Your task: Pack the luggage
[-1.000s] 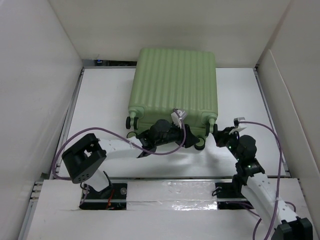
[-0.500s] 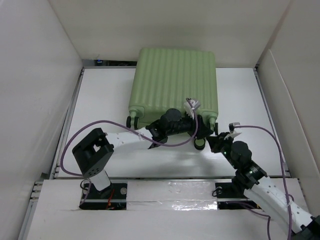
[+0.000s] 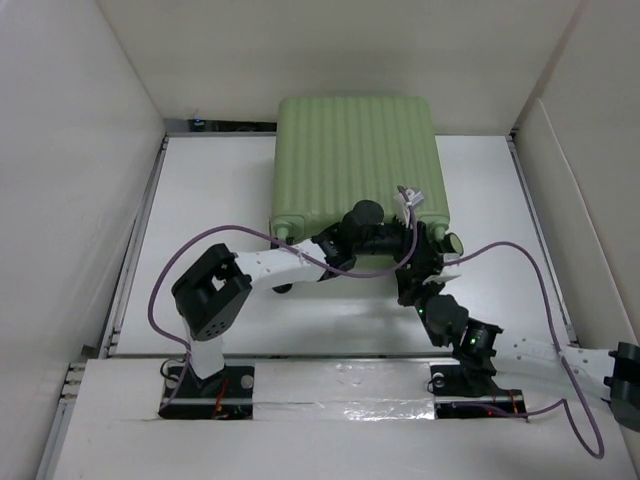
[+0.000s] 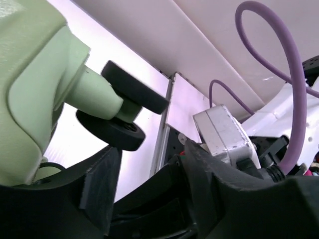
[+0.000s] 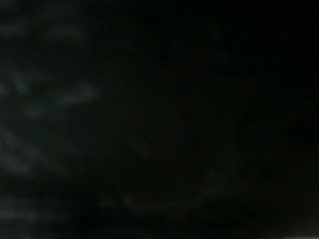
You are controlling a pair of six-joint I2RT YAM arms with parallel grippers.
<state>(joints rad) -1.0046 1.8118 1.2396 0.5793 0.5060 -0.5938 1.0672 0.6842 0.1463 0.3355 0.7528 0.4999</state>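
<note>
- One luggage [image 3: 355,160] is lying flat on the table [image 3: 200,200], long axis running away from me, casters [image 4: 134,94] facing me.
- My left gripper [image 4: 149,174] is gaping wide beside a caster.
- My right gripper [image 3: 415,272]: I cannot tell.

White table [image 3: 210,190]: you see one thing lying directly on it, the closed pale green luggage [image 3: 355,160], ribbed shell upward, set toward the far wall, its black caster wheels [image 4: 112,132] facing the near edge.
</note>
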